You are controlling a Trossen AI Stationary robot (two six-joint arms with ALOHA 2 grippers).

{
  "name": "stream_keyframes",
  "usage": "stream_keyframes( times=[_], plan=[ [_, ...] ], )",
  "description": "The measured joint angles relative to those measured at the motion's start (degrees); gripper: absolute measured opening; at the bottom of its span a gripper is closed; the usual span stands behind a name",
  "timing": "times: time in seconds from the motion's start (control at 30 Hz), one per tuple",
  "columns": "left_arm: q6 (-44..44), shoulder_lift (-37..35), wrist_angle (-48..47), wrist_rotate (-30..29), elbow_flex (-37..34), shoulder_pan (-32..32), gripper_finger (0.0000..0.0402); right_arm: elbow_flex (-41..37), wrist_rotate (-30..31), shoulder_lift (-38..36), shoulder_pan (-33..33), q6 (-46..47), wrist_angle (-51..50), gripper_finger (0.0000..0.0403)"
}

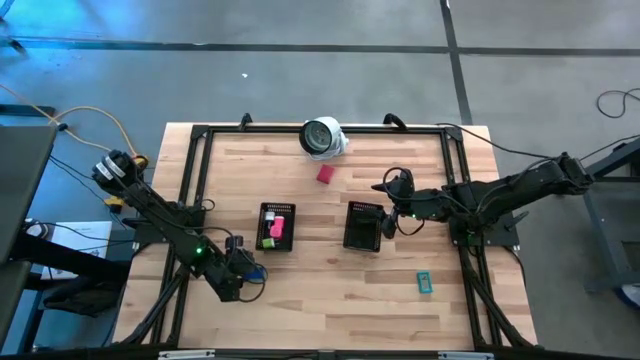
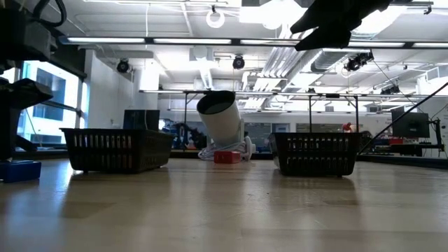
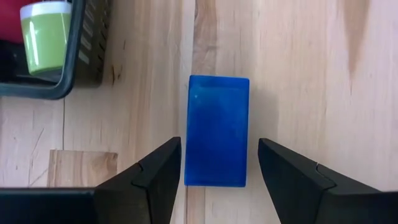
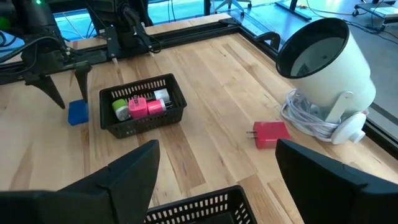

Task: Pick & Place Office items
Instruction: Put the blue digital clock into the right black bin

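A small blue block [image 3: 217, 127] lies flat on the wooden table, just off the near side of the left black mesh tray [image 1: 277, 227]. My left gripper [image 3: 221, 148] is open, one finger on each side of the block's near end, with bare table showing between them. That tray holds a green piece [image 3: 45, 34] and a pink piece [image 4: 147, 107]. A red piece [image 1: 325, 174] lies by the white round object [image 1: 323, 137]. A teal piece [image 1: 424, 283] lies toward the near right. My right gripper [image 4: 217, 149] is open, above the right tray [image 1: 363, 226].
The white round object [image 4: 323, 62] stands at the far edge with a coiled white cable [image 4: 308, 118] at its foot. A black metal frame [image 1: 195, 160] borders the table. Bare wood lies between the two trays and along the near edge.
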Motion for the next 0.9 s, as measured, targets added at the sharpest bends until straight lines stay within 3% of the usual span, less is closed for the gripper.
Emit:
stream_keyframes(
  times=[0.37, 0.9],
  plan=[
    [-0.02, 0.23, 0.55, 0.00, -0.02, 0.00, 0.0207, 0.00, -0.02, 0.00, 0.00, 0.15, -0.15, 0.0309],
    [-1.03, 7.50, 2.49, 2.02, 0.15, 0.15, 0.0203, 0.00, -0.21, -0.02, 0.00, 0.37, -0.47, 0.0309]
  ],
)
